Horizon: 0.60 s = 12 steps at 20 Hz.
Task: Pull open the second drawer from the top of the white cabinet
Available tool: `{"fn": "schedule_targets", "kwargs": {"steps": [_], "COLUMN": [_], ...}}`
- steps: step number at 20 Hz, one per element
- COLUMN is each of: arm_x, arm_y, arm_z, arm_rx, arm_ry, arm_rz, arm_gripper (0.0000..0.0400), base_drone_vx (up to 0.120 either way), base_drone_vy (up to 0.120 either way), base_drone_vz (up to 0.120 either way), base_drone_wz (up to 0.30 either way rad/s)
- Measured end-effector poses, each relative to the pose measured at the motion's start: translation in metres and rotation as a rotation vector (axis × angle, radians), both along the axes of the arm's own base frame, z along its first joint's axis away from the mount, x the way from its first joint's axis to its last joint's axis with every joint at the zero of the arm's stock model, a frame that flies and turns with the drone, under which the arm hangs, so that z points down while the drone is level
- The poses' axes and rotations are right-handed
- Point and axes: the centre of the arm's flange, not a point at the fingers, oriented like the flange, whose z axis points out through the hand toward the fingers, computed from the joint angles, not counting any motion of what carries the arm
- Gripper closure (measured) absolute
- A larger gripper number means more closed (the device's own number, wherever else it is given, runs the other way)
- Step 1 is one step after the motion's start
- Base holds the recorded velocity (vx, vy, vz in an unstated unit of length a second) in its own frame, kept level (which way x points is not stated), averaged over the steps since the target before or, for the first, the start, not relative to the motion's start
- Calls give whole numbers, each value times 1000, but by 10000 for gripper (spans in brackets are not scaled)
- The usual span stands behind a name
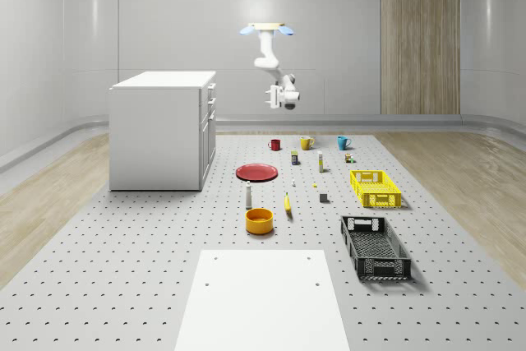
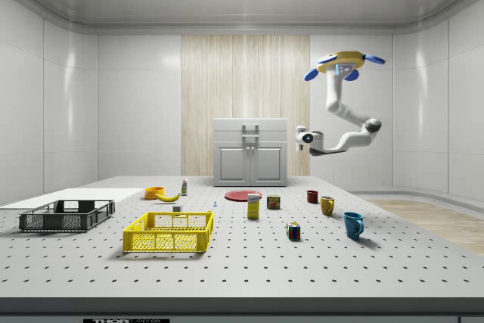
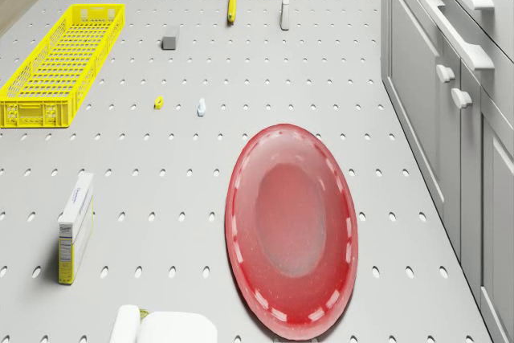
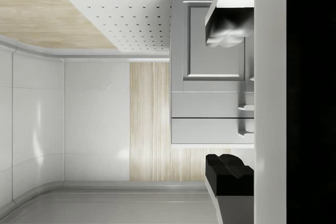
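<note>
One pegboard table (image 1: 123,285) carries everything, and on it stands one white cabinet (image 1: 160,133), at about ten o'clock from the red plate (image 1: 257,172) in the whole-scene view. Its front has two drawers stacked over two doors. The second drawer from the top (image 4: 207,104) is a plain pale panel with one bar handle (image 2: 250,140), lying flush with the drawer above it, shut.

I hover as one drone (image 1: 267,30) above the table, off the cabinet's front, high over the mugs. My arm hangs down and bends toward the cabinet. My claw (image 2: 301,138) is in the air at drawer height, at three o'clock from that handle in the side view and apart from it. In the wrist view my fingers (image 4: 228,24) are spread wide, with nothing between them.

Two crates: one yellow (image 1: 376,188), one black (image 1: 375,247). One orange bowl (image 1: 259,220). Three mugs: red (image 1: 274,145), yellow (image 1: 306,143), blue (image 1: 343,142). One banana (image 1: 288,204).
</note>
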Motion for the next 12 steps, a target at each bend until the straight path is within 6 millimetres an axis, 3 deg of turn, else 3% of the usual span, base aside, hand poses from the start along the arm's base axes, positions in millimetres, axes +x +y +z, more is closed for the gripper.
{"fn": "schedule_targets", "kwargs": {"steps": [12], "arm_x": [0], "arm_y": [0], "arm_z": [0], "arm_rx": [0], "arm_ry": [0], "arm_rz": [0], "arm_gripper": [100], "base_drone_vx": [120], "base_drone_vy": [-120], "base_drone_vz": [0], "base_drone_wz": [0]}}
